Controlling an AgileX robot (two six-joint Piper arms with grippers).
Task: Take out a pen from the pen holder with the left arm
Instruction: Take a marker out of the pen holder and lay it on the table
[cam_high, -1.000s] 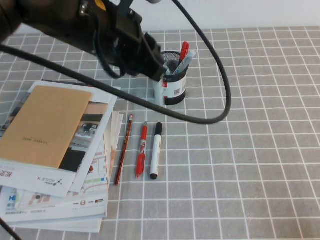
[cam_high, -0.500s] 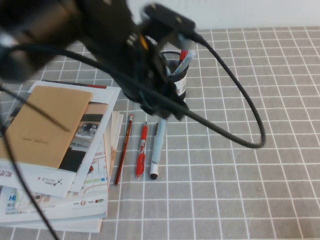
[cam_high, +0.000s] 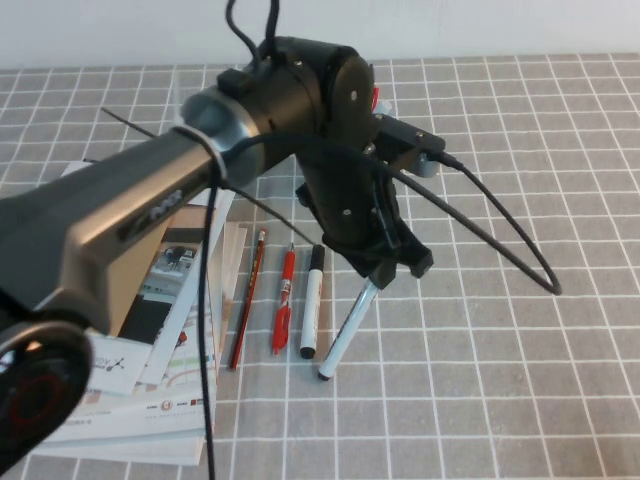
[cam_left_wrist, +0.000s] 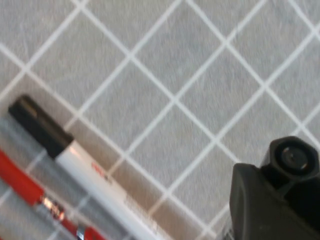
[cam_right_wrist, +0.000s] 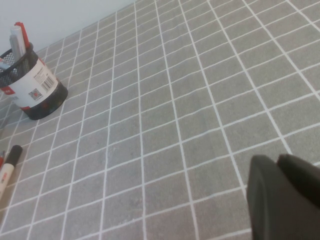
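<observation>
A second ago the left gripper was up at the rim of the pen holder; since then it has lifted away, swung toward the robot and come down low over the table. Its jaws are clamped on the upper end of a pale blue pen, which hangs from them tilted. The pen's lower tip is at or just above the tiles, well in front of the pen holder on the robot's side. That pen is no longer among the remaining pens that stand in the holder, so judging by this the extraction itself is done and only the setting-down is left. Three things already lie in a row in front of the pen holder: a white marker, a red pen and a pencil. The held pen's tip has arrived just beside the marker's lower end, on the side away from the stack of papers, as if to lengthen that row. In the high view the arm now hides nearly all of the pen holder, while the right wrist view shows it upright and undisturbed. A release here looks likely to let the pen tip over and roll, so lowering it flatter first seems wise. The right gripper is parked well off to the pen holder's right, over bare tiles, and whether it is open or closed cannot be told
</observation>
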